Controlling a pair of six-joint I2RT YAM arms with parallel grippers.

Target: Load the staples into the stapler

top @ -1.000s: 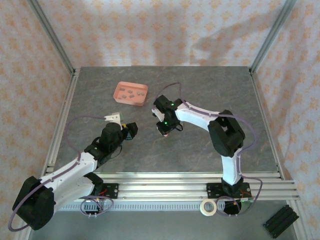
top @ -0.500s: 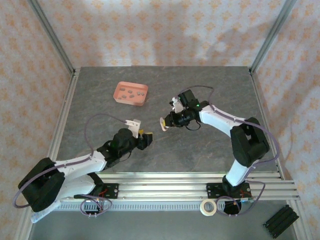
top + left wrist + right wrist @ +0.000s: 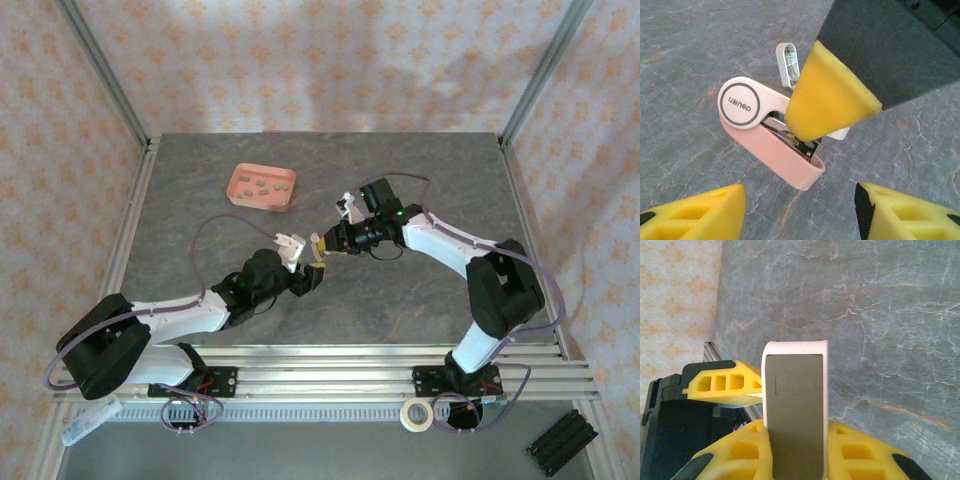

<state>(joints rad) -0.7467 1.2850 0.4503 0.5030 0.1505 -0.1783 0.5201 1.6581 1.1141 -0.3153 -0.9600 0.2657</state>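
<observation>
Top external view shows the right gripper (image 3: 327, 244) clamped on the stapler (image 3: 319, 246), the left gripper (image 3: 310, 270) with jaws apart at its 7 o'clock, and the staples (image 3: 262, 185) in the tray (image 3: 234, 190) at 10 o'clock; a skewed pull may twist the stapler loose.

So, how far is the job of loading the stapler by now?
Done: the right gripper holds the stapler clear of the table. In hand: it presents it to the open, empty left gripper. Left: the staples lie in the pink tray, so fetching and loading them has not begun.
</observation>
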